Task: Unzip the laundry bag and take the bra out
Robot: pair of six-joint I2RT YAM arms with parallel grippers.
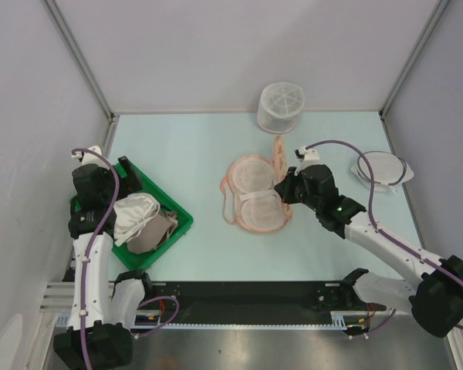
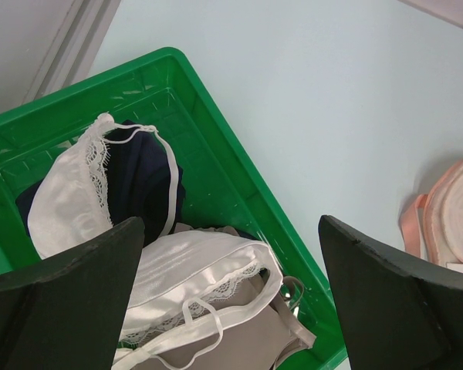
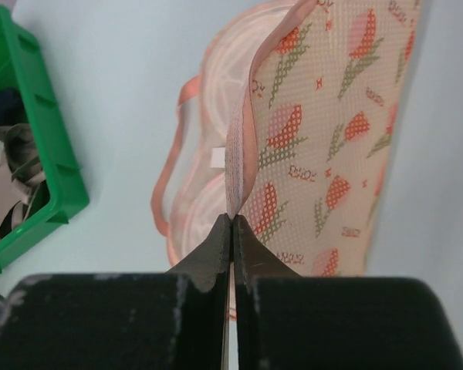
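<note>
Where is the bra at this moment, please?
In the top view, the bra lies at the left, inside the green tray, resting atop a tan cloth.

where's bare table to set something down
Bare table lies between the green bin and the laundry bag, in front of the bag, and across the back left of the white mesh cylinder. Crowded: the bin, full of clothes, the middle, where the right gripper pinches the bag, and the right side, with the mesh disc.

Mid-table: laundry bag; tray at left, bra in it; mesh cylinder behind bag; mesh disc at right.
</note>
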